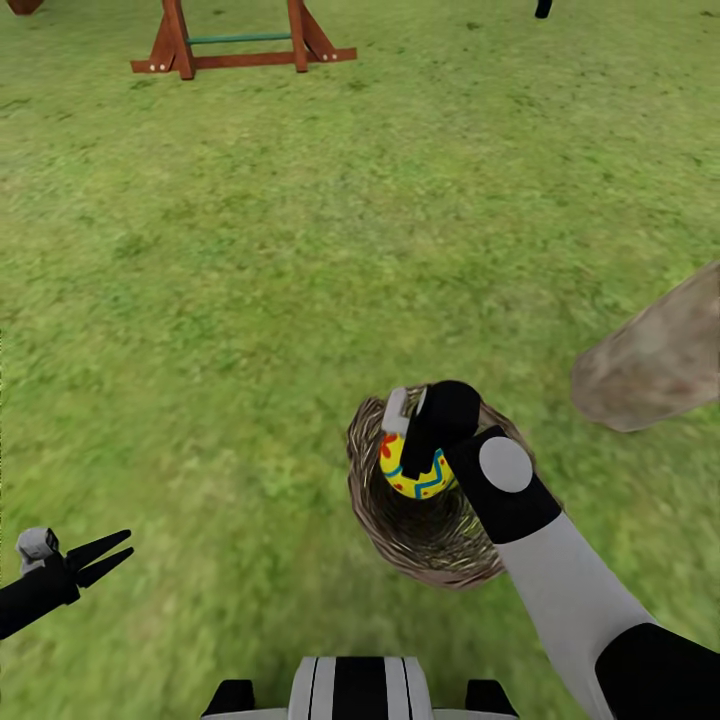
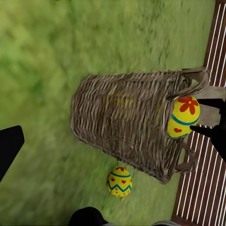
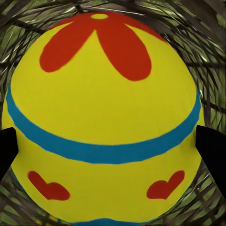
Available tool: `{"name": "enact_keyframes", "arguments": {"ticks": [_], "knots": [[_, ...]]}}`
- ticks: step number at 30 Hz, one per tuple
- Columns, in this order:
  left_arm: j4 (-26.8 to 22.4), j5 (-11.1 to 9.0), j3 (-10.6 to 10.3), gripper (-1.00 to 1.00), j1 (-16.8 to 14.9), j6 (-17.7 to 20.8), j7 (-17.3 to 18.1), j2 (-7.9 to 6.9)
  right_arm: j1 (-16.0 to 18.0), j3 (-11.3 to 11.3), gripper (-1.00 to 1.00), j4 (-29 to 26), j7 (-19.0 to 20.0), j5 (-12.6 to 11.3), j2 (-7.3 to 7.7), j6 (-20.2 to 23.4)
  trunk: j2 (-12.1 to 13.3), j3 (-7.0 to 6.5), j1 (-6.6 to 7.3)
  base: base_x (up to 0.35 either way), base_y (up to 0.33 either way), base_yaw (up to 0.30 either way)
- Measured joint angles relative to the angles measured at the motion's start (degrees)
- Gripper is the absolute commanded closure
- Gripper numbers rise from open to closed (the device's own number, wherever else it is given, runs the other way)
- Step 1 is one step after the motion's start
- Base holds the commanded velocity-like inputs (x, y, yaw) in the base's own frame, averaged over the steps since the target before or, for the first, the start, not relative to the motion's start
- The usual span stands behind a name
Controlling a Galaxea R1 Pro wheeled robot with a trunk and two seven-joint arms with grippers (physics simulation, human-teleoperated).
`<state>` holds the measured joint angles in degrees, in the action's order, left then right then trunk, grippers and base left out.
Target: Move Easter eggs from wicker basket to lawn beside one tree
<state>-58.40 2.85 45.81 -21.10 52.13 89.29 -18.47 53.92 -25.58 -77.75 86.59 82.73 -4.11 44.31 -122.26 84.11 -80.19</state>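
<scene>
Head view, right claw (image 1: 412,462) gripping flower-end-up egg (image 1: 408,478), wicker basket (image 1: 430,545)

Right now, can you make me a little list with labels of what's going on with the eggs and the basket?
Place: lawn
Basket: wicker basket, upright on the grass
Egg being grabbed: flower egg at the basket's mouth, between the right gripper fingers
Egg already out: zigzag egg lying on the grass beside the basket
Third egg: cannot tell where
Left gripper: open, away from the basket, holding nothing
Nearby: tree trunk, wooden play set far off
</scene>
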Motion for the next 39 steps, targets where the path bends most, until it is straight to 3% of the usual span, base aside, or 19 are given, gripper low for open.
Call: {"name": "enact_keyframes", "arguments": {"ticks": [6, 8, 11, 29, 39], "knots": [[-0.11, 0.0, 0.02, -1.0, -0.01, 0.0, 0.35, -0.01, 0.0, 0.34, 1.0, 0.07, 0.0, -0.13, 0.18, 0.0, 2.41, -1.08, 1.32, 0.0, 0.0, 0.0], [-0.11, 0.0, 0.0, -1.0, 0.0, 0.0, 0.35, -0.01, 0.0, 2.21, 1.0, 0.02, 0.0, -0.1, 0.12, 0.0, 3.21, -1.44, 1.76, 0.0, 0.0, 0.0], [-0.08, 0.0, 0.0, -1.0, 0.02, 0.0, 0.35, 0.0, 0.0, 3.22, 1.0, 0.0, 0.0, -0.06, 0.14, 0.0, 4.41, -1.97, 2.42, 0.0, 0.0, 0.0], [0.0, 0.0, 0.0, -1.0, -0.02, 0.0, 0.35, 0.0, 0.0, 3.4, 1.0, 0.0, 0.0, 0.02, 0.24, 0.0, 11.63, -5.21, 6.37, 0.0, 0.0, 0.0], [0.06, 0.01, -0.01, -1.0, -0.01, 0.0, 0.34, 0.01, -0.01, 3.42, 1.0, -0.02, 0.01, 0.09, 0.25, 0.0, 11.65, -5.21, 6.38, 0.0, 0.0, -0.184]]}}
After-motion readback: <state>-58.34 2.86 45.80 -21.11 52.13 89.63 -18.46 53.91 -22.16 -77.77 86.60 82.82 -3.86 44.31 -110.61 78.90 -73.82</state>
